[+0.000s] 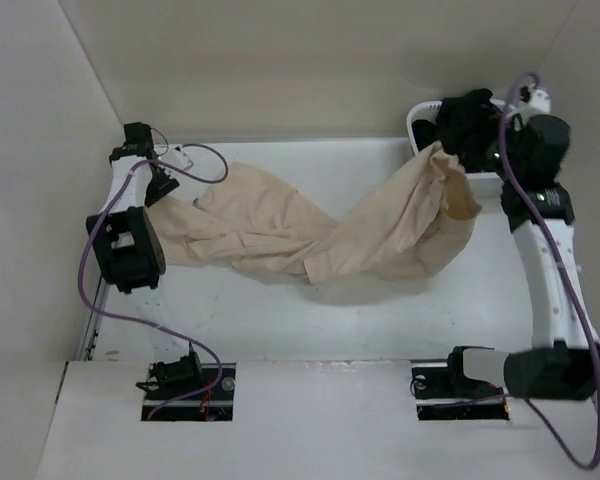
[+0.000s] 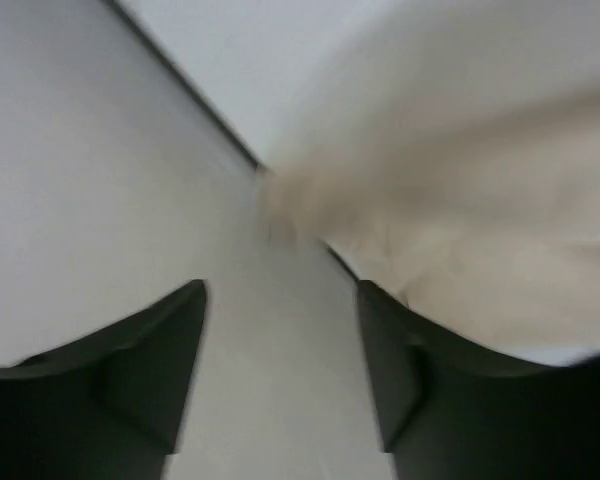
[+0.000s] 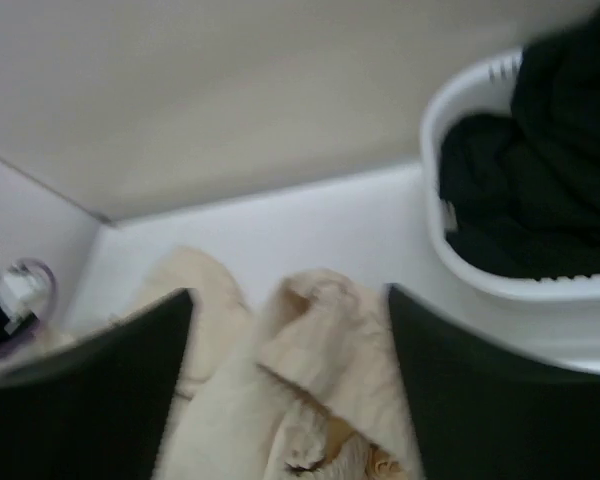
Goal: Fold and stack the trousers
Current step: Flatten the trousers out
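The beige trousers [image 1: 310,230] stretch crumpled and twisted across the white table, from the left wall to the basket at the back right. My left gripper [image 1: 161,183] hovers at their left end. In the left wrist view this gripper [image 2: 280,290] is open over bare table, and the trousers [image 2: 460,200] lie ahead of its fingertips, from between them to the upper right. At the trousers' right end my right gripper [image 3: 290,292] is open, with a bunched fold of the trousers [image 3: 330,340] still in the air, between its fingers. Neither gripper holds any cloth.
A white basket [image 1: 420,118] with dark garments [image 1: 470,122] stands at the back right corner, close to the right arm [image 1: 545,260]. In the right wrist view the basket's rim [image 3: 480,280] is right of the right finger. Walls enclose the table on the left and at the back.
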`<action>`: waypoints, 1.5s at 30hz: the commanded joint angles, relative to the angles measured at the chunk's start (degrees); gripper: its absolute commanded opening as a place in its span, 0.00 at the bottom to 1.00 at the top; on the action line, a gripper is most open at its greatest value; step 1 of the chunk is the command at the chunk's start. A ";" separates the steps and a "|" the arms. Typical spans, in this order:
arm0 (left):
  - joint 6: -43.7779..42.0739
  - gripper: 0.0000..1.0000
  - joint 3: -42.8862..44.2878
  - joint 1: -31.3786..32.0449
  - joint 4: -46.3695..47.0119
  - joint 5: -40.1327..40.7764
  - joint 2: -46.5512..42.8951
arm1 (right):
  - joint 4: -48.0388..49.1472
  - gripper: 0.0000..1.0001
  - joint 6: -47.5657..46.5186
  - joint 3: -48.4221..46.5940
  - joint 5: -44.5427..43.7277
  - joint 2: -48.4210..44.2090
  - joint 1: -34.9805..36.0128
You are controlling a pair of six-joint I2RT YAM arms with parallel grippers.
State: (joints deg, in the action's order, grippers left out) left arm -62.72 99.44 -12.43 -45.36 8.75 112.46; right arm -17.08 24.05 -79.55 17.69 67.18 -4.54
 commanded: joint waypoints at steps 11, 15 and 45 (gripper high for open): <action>-0.29 0.97 -13.44 2.78 -5.17 -7.61 -17.70 | -21.94 1.00 -1.99 12.71 -26.57 -3.09 -0.86; -3.02 0.98 -26.64 8.50 -0.10 -5.95 -18.08 | -17.74 1.00 -2.35 21.79 -27.01 -2.33 -6.22; 6.46 0.00 -20.64 8.41 10.22 -3.39 -36.09 | -11.83 0.00 0.99 31.90 -18.49 9.21 -3.51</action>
State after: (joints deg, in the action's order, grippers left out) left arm -57.74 69.89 -5.91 -34.22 6.63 80.66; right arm -28.71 24.43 -49.15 -1.65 80.62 -8.16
